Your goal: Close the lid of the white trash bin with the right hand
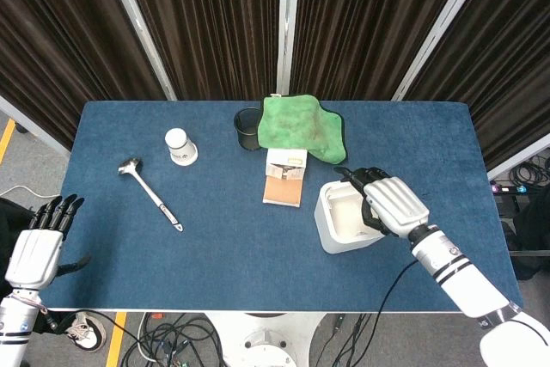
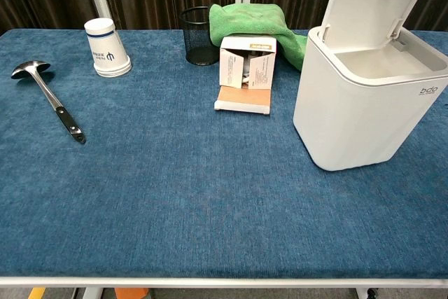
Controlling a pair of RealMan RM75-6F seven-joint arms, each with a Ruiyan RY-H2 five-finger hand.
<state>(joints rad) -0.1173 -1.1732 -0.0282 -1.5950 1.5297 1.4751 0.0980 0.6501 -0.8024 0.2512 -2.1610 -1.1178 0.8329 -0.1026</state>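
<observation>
The white bin [image 2: 364, 113] carries small grey lettering that looks like "bdo" near its top right front edge. The paper cup [image 2: 106, 48] has a dark logo mark and tiny print, and the box [image 2: 247, 68] has printing, both too small to read.

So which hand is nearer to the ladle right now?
Left. The left hand hangs off the table's near-left corner; the ladle lies beyond it. The right hand is over the bin.
</observation>
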